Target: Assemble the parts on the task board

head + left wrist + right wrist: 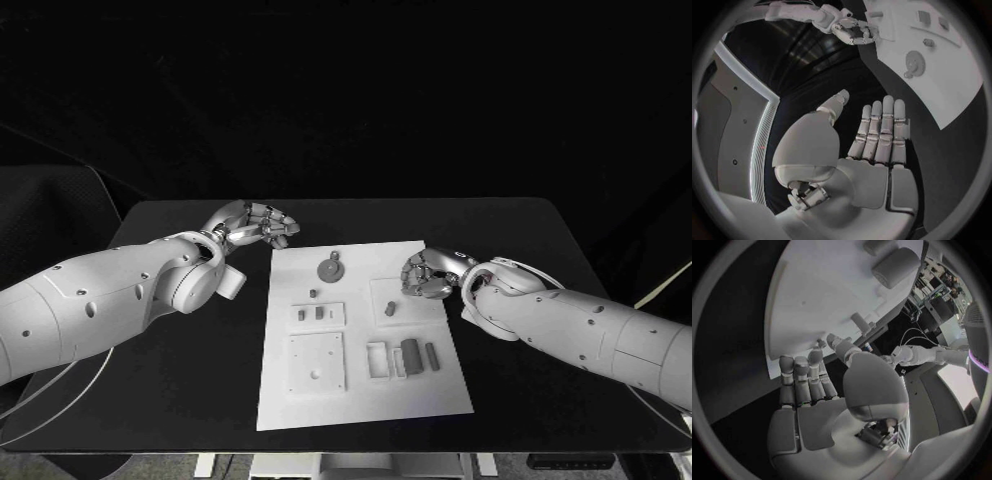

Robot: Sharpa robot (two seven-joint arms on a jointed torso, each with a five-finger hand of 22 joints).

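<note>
Two hands frame the task board (361,400), and neither holds anything. The left hand (257,224) hovers over the black table (173,400) just beside the board's far left corner; its wrist view shows the fingers (879,135) straight and pressed side by side, thumb apart. The right hand (433,272) sits over the board's right edge, fingers loosely curled in the head view, stretched and close together in its own wrist view, nothing pinched.

The parts lie on the board. A round gear-like part (332,268) with a small tab rests near the far edge, between the hands. Nearer the robot, a dark bar (411,355) lies beside a smaller dark piece (428,356), next to a pale slotted block (378,358). Two little pegs (310,314) stand in an oblong plate.

The step in hand looks like a first pick — probably by the right hand, which is nearest the loose pieces. To do it well, I would bring the fingertips down on the bar's long sides, not its ends, and keep the palm clear of the small upright piece (391,309) just beside the hand.

The bar's long axis runs near-to-far along the board, roughly parallel to the board's long edges — which end leads is too small to tell.
</note>
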